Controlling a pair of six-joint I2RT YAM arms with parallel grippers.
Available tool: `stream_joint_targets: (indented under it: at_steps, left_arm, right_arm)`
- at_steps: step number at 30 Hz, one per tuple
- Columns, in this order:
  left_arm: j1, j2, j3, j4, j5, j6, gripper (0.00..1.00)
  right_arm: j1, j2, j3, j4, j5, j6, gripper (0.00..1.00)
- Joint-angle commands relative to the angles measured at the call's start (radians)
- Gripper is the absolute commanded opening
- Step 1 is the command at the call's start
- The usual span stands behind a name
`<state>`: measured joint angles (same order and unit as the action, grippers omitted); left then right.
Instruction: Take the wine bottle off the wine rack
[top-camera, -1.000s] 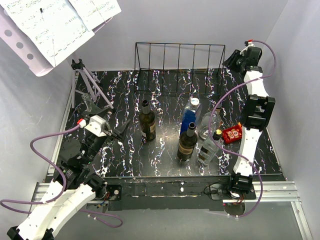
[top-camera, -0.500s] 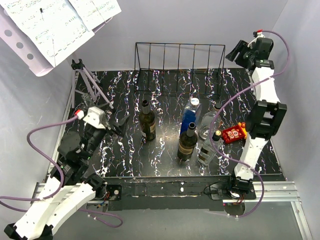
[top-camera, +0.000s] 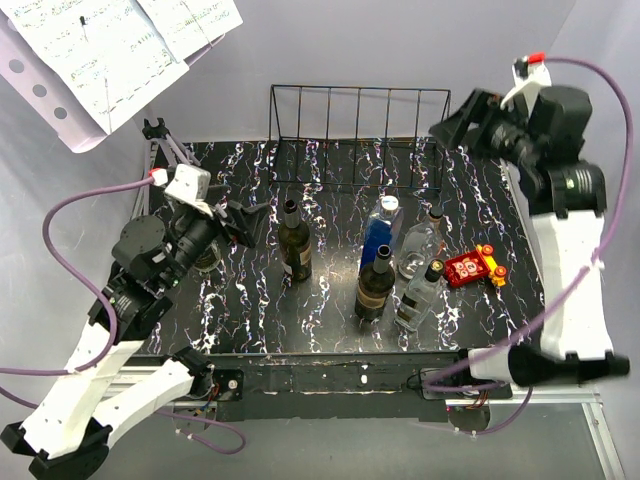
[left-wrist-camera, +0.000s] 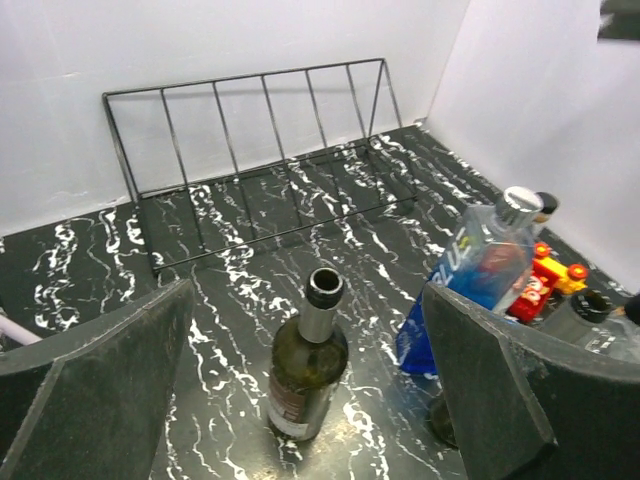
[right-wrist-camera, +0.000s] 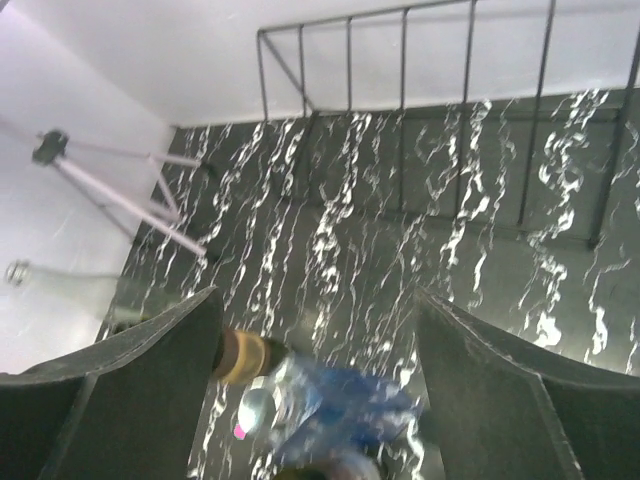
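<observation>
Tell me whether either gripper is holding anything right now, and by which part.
Nothing is held. The left gripper and the right gripper are both open in the air, with nothing between their fingers.

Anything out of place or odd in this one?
Yes. The wine rack holds no bottle; the dark wine bottle and the others stand on the table before it. A red toy lies among the bottles at the right. In the right wrist view, a clear bottle looks tipped only because the camera is tilted.
</observation>
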<state>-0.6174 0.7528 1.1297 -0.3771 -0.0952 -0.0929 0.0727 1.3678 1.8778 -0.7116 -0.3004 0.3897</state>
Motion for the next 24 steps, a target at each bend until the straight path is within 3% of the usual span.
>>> stream_joint_targets:
  at_steps: [1,5,9,24]
  left_arm:
    - [-0.002,-0.049,0.059,-0.023,0.067,-0.057,0.98]
    - [-0.002,-0.090,0.053,-0.020,0.084,-0.061,0.98]
    - [-0.002,-0.125,0.033,-0.032,0.129,-0.039,0.98]
    - [-0.002,-0.167,-0.011,-0.060,0.124,-0.062,0.98]
  right_arm:
    - [0.064,-0.227,-0.190,-0.105,0.021,-0.012,0.85]
    - [0.070,-0.470,-0.365,-0.077,0.020,0.015,0.87]
    - [0.070,-0.608,-0.443,-0.107,0.020,0.044,0.87]
    - [0.070,-0.679,-0.466,-0.120,0.009,0.057,0.86]
